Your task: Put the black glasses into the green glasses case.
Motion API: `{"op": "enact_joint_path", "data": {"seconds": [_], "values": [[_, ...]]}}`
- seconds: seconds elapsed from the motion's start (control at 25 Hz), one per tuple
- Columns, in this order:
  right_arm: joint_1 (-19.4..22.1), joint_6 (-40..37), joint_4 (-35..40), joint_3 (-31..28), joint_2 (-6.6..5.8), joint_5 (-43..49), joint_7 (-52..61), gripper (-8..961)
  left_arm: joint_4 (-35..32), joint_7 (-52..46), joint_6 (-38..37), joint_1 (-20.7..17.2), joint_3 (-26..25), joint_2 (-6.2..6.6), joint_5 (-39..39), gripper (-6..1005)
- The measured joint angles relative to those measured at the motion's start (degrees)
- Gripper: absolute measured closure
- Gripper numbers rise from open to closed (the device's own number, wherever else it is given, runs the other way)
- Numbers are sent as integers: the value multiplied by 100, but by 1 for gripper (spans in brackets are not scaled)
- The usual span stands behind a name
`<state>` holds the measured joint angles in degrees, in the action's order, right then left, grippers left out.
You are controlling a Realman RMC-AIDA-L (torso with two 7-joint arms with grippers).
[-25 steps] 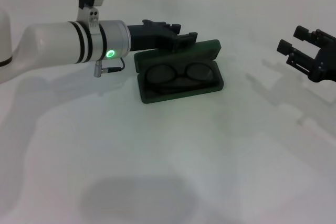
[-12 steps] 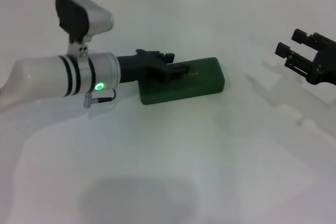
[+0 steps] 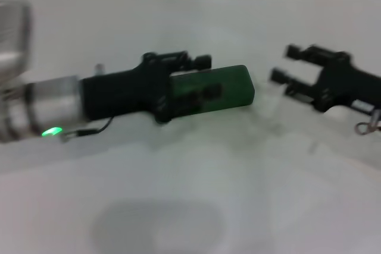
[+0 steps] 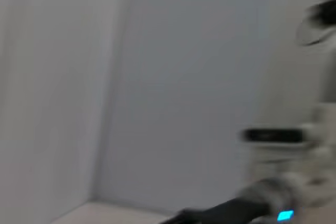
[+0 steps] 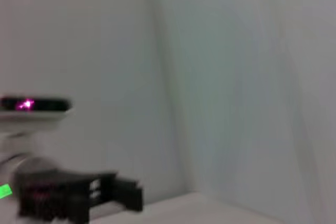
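1. Lying on the white table point(image 3: 196, 206), the green glasses case point(image 3: 229, 87) has its lid down, so it is closed.
2. The black glasses cannot be seen anywhere; the closed case hides whatever is inside it.
3. The left gripper point(image 3: 199, 78) reaches in from the left side and sits over the left end of the case, covering that part.
4. One dark finger shows across the far edge of the case and another dark part shows across the lid.
5. The left gripper's fingers are partly spread apart, but I cannot tell if they are pressed onto the case, because it all looks smeared.
6. The left arm has a small green light point(image 3: 52, 131) glowing on its silver ring.
7. The right gripper point(image 3: 286, 63) hangs just to the right of the case and does not touch it.
8. Its two black fingers point(image 3: 297, 52) are spread apart, pointing toward the case, with nothing between them.
9. The left wrist view shows only a pale wall and part of the other arm, far off.
10. The right wrist view shows a wall and the left gripper point(image 5: 118, 192) low down.
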<state>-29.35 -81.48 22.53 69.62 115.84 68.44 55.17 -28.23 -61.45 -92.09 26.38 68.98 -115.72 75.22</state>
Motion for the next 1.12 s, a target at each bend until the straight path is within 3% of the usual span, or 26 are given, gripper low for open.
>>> {"op": "enact_joint_path", "data": {"seconds": [0.04, 0.2, 0.28, 0.52, 0.96, 1.12], "values": [[-72, -93, 17, 211, -4, 2, -5, 344, -18, 100, -511, -130, 1, 167, 44, 469], [-339, -200, 47, 919, -10, 5, 62, 343, 22, 131, -803, -298, 14, 315, 145, 450], [-392, -163, 44, 1098, -5, 7, 80, 342, 22, 197, -813, -440, 12, 312, 248, 442], [-381, -43, 38, 1165, 27, 8, -65, 185, -28, 99, -788, -599, 6, 279, 443, 414], [-356, -24, -2, 1217, 35, 1, -386, 190, -7, 154, -428, -570, -8, 235, 582, 178], [-309, -19, -10, 1226, 35, 7, -530, 190, 15, 303, -420, -614, -183, 142, 603, 178]]}}
